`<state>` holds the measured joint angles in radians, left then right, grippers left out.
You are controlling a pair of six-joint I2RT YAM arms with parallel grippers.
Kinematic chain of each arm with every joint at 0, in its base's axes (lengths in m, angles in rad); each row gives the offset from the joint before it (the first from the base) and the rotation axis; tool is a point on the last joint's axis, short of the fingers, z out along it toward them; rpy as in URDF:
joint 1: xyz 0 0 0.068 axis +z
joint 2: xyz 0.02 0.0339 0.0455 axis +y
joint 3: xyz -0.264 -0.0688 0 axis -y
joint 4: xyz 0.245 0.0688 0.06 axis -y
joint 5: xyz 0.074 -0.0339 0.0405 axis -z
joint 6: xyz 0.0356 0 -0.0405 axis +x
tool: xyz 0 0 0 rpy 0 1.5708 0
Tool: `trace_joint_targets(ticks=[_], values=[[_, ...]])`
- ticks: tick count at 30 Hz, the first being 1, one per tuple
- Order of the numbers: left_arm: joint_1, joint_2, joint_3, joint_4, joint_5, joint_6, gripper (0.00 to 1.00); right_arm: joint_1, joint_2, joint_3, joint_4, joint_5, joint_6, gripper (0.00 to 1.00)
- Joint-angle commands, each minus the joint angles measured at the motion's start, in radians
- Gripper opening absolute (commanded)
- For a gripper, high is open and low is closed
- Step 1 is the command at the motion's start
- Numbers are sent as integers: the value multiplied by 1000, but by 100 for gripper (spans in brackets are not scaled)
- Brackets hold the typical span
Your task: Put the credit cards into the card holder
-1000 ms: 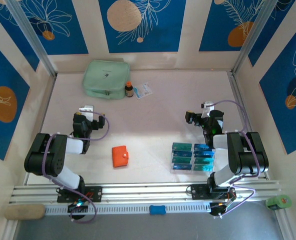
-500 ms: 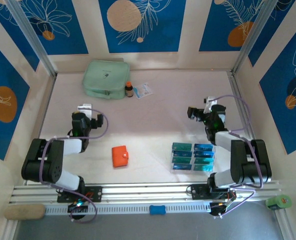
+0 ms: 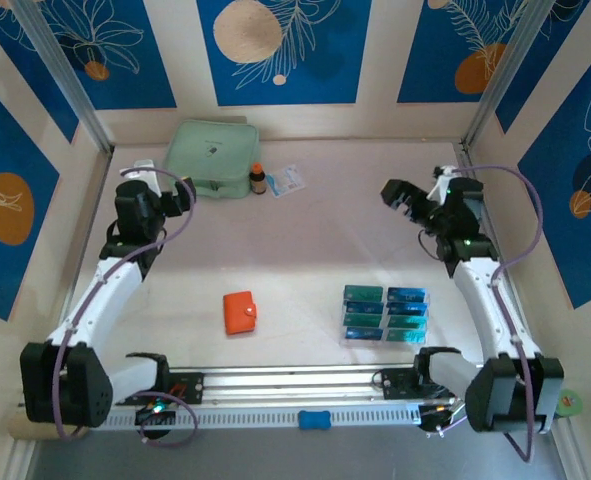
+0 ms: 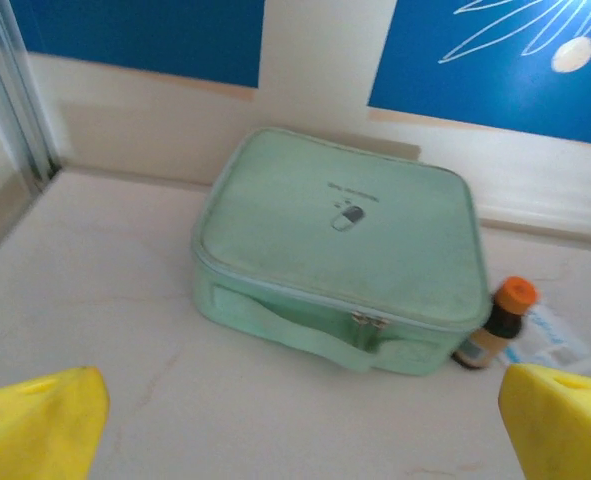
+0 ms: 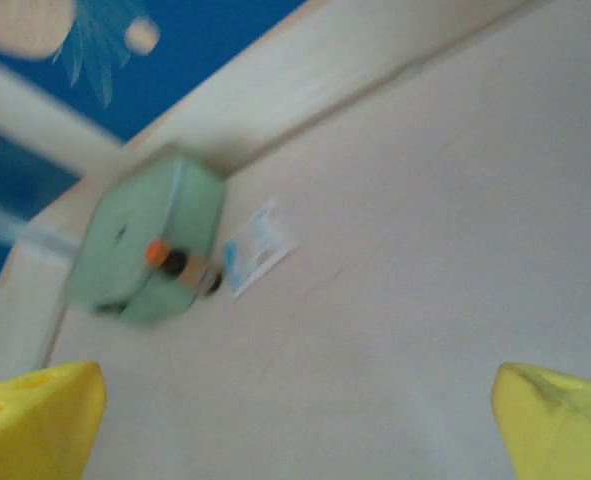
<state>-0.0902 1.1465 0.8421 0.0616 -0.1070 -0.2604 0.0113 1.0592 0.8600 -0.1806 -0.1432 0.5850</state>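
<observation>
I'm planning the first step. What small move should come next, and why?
Probably lower the left gripper toward the orange wallet: it lies closed and likely needs opening first. The cards lie untouched beside it, and the right gripper, also open, hangs far from them.

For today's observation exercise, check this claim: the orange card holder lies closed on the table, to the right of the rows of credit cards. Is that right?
Not quite. The top external view shows the card holder lying closed on the table to the left of the rows of credit cards, on the left arm's side, not to their right.
</observation>
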Motion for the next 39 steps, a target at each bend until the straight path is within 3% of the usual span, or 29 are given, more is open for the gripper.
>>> trace_joint_targets(ticks=[1, 11, 18, 26, 39], values=[[-39, -37, 43, -224, 79, -134, 100, 123, -82, 5, -277, -78, 28, 100], [-266, -26, 73, -258, 38, -162, 100, 569, -222, -50, -725, 23, 224, 89], [-312, 34, 118, -251, 32, -157, 100, 852, -248, -129, -915, 257, 440, 89], [-325, 57, 135, -237, 37, -162, 100, 990, -304, -286, -901, 370, 700, 90], [-332, 72, 152, -220, 34, -152, 100, 975, -265, -354, -790, 430, 762, 94]])
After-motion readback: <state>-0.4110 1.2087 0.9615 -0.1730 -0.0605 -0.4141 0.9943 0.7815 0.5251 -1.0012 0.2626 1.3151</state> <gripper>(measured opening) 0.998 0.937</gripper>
